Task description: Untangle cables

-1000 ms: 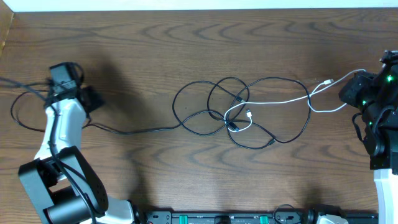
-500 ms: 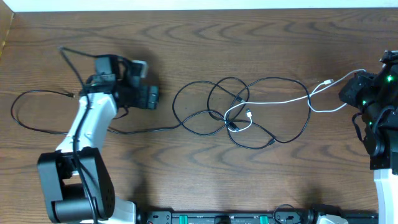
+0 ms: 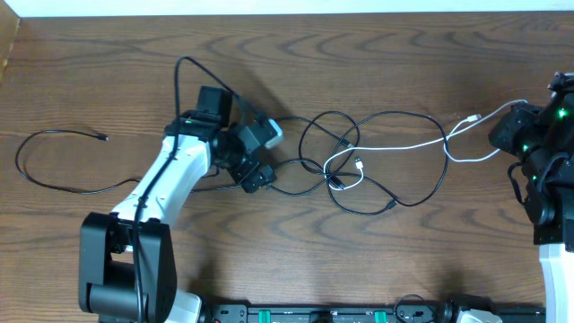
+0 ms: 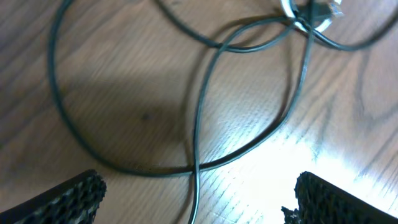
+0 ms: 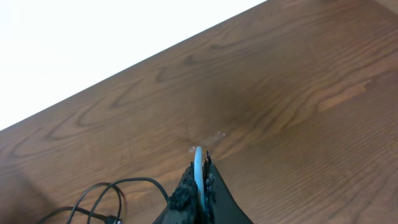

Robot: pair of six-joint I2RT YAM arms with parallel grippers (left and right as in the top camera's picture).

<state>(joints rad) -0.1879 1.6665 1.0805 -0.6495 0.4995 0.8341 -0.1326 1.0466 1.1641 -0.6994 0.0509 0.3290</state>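
My left gripper (image 4: 199,202) has its jaws spread wide over a loop of the black cables (image 4: 194,165). My right gripper (image 5: 200,185), at the overhead view's right edge, is pressed together, pinching the white cable (image 5: 198,162). The tangle lies at the centre of the wooden table (image 3: 359,54).

The left arm (image 3: 166,184) has swung right across the table (image 3: 430,260), from the far left edge 1 second ago to the tangle of black cables (image 3: 395,114) (image 4: 198,124). The left gripper (image 3: 267,156) (image 4: 199,199) now hangs over the tangle's left loop and hides part of it. The long cable tail (image 3: 54,186), once partly under the arm, now lies uncovered, its plug end (image 3: 106,137) showing. The arm's own thick cable (image 3: 179,72) now arcs toward the far edge.
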